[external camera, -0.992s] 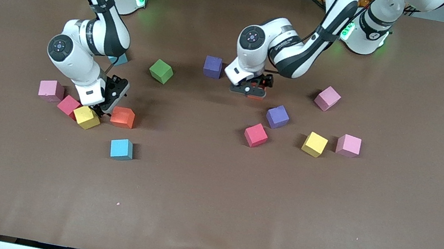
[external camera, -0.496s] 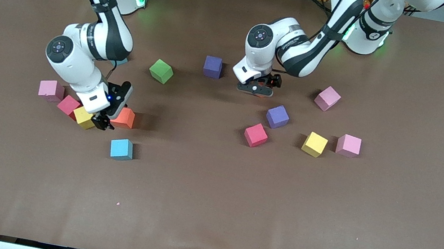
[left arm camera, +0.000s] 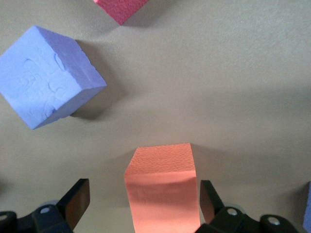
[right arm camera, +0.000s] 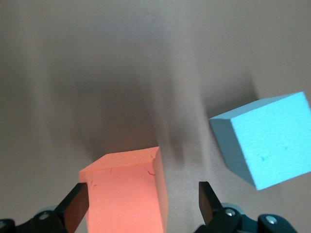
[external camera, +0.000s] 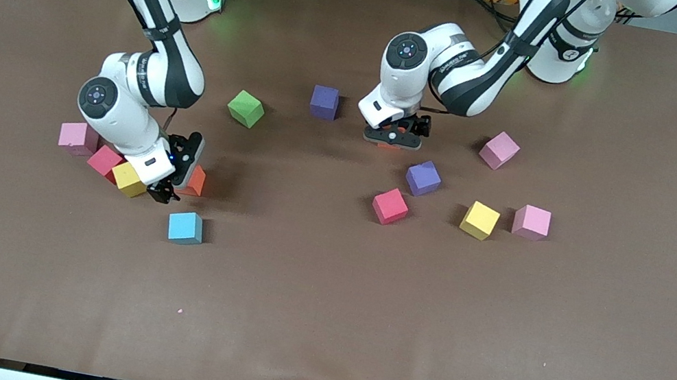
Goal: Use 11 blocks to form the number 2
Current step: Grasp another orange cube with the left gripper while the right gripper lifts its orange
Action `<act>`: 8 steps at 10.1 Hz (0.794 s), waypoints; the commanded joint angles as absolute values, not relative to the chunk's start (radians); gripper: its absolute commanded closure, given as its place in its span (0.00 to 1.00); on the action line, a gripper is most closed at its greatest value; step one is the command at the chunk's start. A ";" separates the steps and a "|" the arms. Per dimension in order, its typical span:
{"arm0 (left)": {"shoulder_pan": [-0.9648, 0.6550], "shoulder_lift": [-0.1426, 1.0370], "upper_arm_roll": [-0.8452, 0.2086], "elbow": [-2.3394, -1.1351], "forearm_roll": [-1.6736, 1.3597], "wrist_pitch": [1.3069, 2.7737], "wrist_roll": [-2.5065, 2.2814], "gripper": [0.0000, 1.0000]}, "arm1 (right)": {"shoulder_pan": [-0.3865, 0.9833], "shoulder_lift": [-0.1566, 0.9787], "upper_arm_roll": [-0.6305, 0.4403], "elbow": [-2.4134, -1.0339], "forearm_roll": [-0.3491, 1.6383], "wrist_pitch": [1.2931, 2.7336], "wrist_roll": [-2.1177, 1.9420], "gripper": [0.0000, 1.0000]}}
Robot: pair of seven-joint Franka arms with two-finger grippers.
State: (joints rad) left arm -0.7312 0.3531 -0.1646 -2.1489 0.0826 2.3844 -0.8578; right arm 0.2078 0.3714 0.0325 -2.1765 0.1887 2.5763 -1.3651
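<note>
Both orange blocks are now straddled: since a second ago each gripper has slid over its cube. The right gripper (external camera: 168, 186), jaws wide, brackets one orange block (right arm camera: 127, 191) near the sky-blue block (external camera: 185, 227). The left gripper (external camera: 393, 138), also spread, brackets the other orange block (left arm camera: 163, 187) toward the table's base edge, wrist pointing down.

Both arms bent down to the table. Left gripper (external camera: 392, 140) low, pointing straight down, jaws spread wide, one finger (left arm camera: 77, 201) each side, nothing clamped. Right gripper (external camera: 165, 193) low at the right arm's end, jaws likewise spread, fingers (right arm camera: 77, 204) apart.
</note>
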 commanded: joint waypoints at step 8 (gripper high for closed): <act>-0.735 0.426 -0.204 -2.171 0.087 2.456 -0.891 0.30 | 0.259 0.388 -0.012 -2.189 0.193 2.581 -1.416 0.00</act>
State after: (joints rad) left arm -0.7322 0.4339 -0.1975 -2.1651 0.0826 2.4501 -0.8652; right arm 0.2492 0.3833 -0.0025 -2.1631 0.1891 2.5372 -1.4037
